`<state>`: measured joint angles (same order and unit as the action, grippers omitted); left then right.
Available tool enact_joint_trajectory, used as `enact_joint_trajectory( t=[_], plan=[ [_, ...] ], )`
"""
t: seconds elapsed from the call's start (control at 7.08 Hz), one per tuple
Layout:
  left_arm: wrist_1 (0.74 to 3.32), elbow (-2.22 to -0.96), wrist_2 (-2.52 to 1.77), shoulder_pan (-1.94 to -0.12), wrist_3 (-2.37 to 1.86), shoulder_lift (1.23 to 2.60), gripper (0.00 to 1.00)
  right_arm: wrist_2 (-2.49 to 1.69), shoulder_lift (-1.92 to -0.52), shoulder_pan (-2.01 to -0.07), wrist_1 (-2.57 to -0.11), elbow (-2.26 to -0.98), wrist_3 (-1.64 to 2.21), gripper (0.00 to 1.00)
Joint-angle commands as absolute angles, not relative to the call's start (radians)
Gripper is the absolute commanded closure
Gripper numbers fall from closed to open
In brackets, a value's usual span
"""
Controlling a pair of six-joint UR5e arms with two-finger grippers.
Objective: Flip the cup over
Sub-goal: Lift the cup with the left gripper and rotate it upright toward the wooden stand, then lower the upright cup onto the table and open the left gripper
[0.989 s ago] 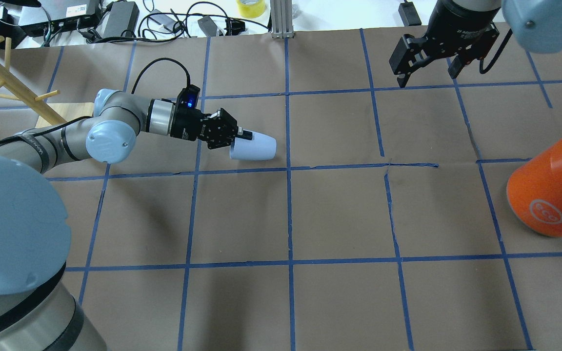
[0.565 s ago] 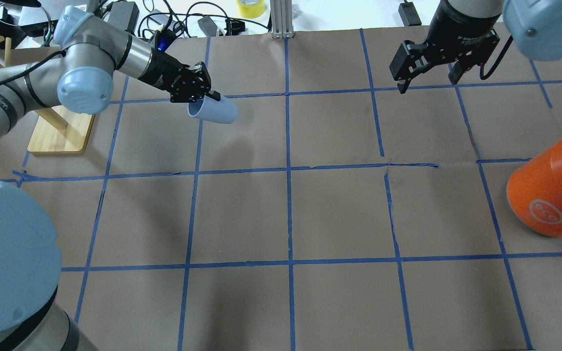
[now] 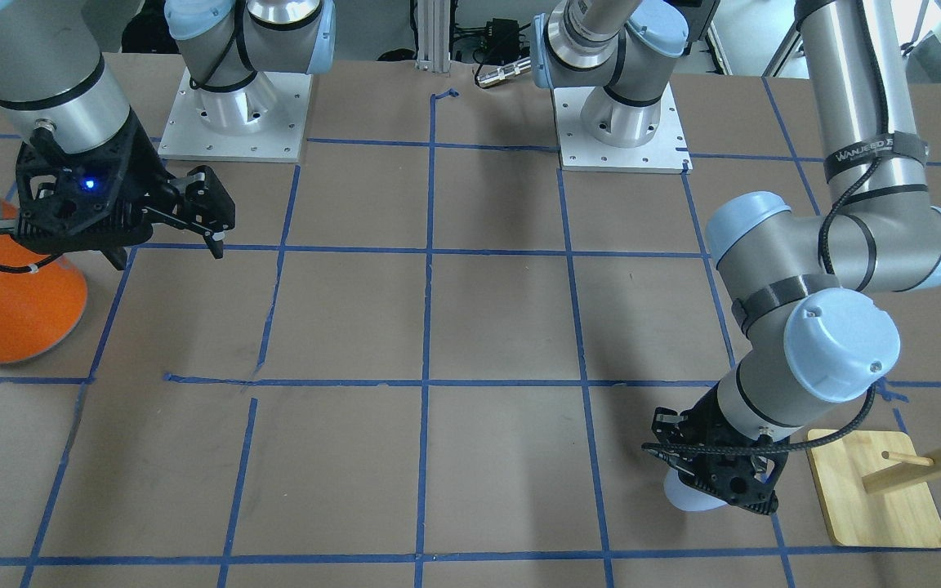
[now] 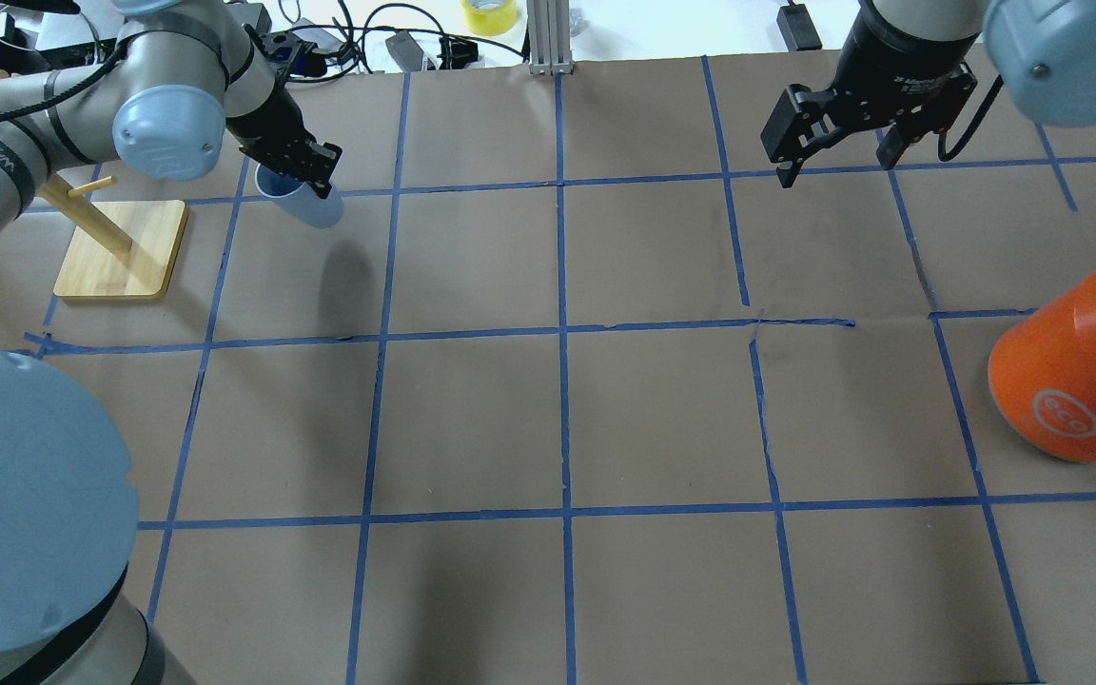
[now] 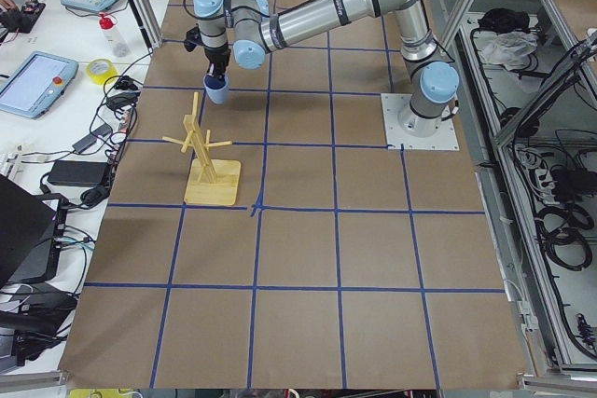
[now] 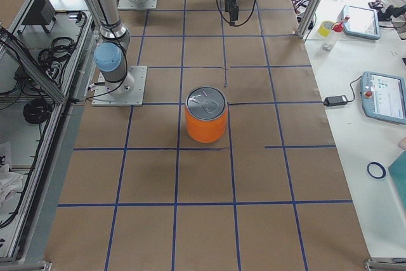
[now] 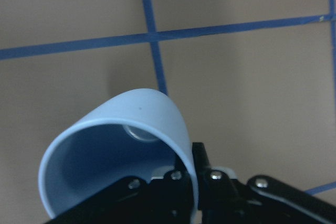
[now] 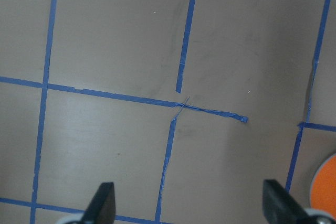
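The pale bluish-white cup [image 4: 312, 205] hangs from my left gripper [image 4: 304, 183], which is shut on its rim, one finger inside and one outside. It is held above the table at the far left, next to the wooden rack, tilted with its mouth up toward the gripper. It also shows in the front view [image 3: 685, 496], the left side view [image 5: 216, 93] and the left wrist view [image 7: 134, 129], where the blue-grey inside shows. My right gripper [image 4: 833, 164] is open and empty, high over the far right of the table.
A wooden peg rack on a flat base [image 4: 120, 249] stands just left of the cup. A large orange canister [image 4: 1076, 376] with a silver lid stands at the right edge. Cables and power bricks [image 4: 234, 33] lie beyond the far edge.
My left arm has swung the cup from the middle left toward the far left, near the rack. The cup has turned from lying sideways to hanging mouth up. The right gripper has barely moved.
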<state>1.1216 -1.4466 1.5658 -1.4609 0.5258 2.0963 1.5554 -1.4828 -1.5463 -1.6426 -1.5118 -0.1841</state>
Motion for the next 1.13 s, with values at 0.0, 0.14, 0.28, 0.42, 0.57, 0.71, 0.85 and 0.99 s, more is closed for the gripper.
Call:
enact_joint_trajectory(
  t=[0.0, 0.14, 0.28, 0.42, 0.57, 0.71, 0.85, 0.99],
  plan=[
    [1.051, -1.494, 1.601, -1.462, 0.566, 2.115, 1.0, 1.555, -1.483, -1.546, -1.641, -1.513, -0.184, 0.0],
    [1.039, -1.506, 1.608, -1.462, 0.552, 2.118, 0.01, 1.558, -1.485, -1.546, -1.641, -1.513, -0.184, 0.0],
    [1.049, -1.506, 1.611, -1.462, 0.552, 2.114, 0.0, 1.559, -1.483, -1.546, -1.64, -1.514, -0.184, 0.0],
    [1.058, -1.506, 1.62, -1.462, 0.552, 2.097, 0.0, 1.56, -1.485, -1.546, -1.64, -1.519, -0.184, 0.0],
    [1.089, -1.505, 1.627, -1.491, 0.548, 2.061, 0.0, 1.572, -1.486, -1.546, -1.641, -1.534, -0.184, 0.0],
    [1.151, -1.494, 1.634, -1.547, 0.496, 2.002, 0.0, 1.572, -1.486, -1.545, -1.644, -1.54, -0.184, 0.0],
    [1.19, -1.491, 1.632, -1.586, 0.35, 1.937, 0.0, 1.574, -1.485, -1.543, -1.646, -1.542, -0.184, 0.0],
    [1.248, -1.491, 1.623, -1.594, 0.301, 1.866, 0.0, 1.575, -1.485, -1.543, -1.646, -1.545, -0.184, 0.0]
  ],
)
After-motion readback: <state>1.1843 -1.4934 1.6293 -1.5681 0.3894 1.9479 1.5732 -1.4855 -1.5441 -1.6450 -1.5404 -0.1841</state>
